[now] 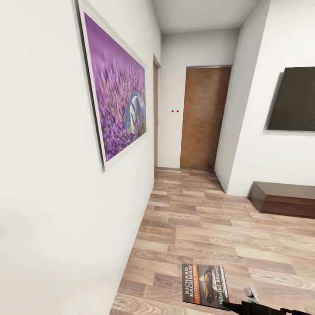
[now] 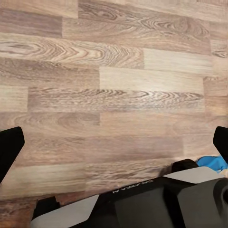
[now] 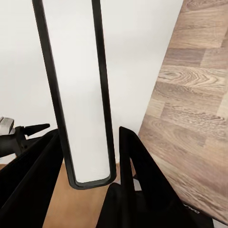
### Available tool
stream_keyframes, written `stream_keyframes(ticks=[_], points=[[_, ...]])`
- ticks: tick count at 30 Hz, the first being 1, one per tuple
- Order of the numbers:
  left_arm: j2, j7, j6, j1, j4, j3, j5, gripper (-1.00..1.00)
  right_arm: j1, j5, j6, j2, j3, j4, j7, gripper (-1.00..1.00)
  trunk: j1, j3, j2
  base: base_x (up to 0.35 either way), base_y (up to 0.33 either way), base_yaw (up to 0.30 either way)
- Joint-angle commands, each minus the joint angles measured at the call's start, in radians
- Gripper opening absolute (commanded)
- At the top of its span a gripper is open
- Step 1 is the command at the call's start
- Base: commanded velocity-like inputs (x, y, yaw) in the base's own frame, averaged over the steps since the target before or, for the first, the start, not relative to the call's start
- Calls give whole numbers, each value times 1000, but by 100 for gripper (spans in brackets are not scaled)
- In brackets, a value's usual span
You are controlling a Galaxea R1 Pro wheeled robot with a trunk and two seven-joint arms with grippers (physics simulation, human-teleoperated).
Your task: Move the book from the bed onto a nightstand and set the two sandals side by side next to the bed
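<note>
Book [image 1: 205,285] held edge-on, clamped in right end effector [image 3: 90,156], above floor [image 1: 210,218] beside wall. Left end effector [image 2: 114,142] spread, empty. Step: carrying book; next, locate nightstand.

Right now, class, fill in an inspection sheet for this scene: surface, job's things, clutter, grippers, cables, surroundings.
Surface: wood-plank floor of a hallway.
Job's things: book cover up above the floor, held at its edge; blue scrap by the robot's body, perhaps a sandal, too little to tell.
Clutter: nothing seen.
Grippers: right gripper shut on the book; left gripper open, facing the floor.
Cables: nothing seen.
Surroundings: white walls, purple picture, brown door, dark screen above a low dresser.
</note>
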Motion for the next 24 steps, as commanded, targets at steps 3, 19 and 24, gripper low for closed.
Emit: stream_keyframes(ticks=[3, 19, 24], points=[[0, -2, -3, 0, 0, 8, -10, 100, 0, -11, 10, -1, 7, -1, 3, -100, 1, 0, -1, 301, 0, -7], [0, -2, -3, 0, 0, 8, -10, 100, 0, -11, 10, 0, 7, -1, 3, -100, 1, 0, -1, 244, 0, -9], [0, -2, -3, 0, 0, 8, -10, 100, 0, -11, 10, 0, 7, -1, 3, -100, 1, 0, -1, 13, 0, -213]])
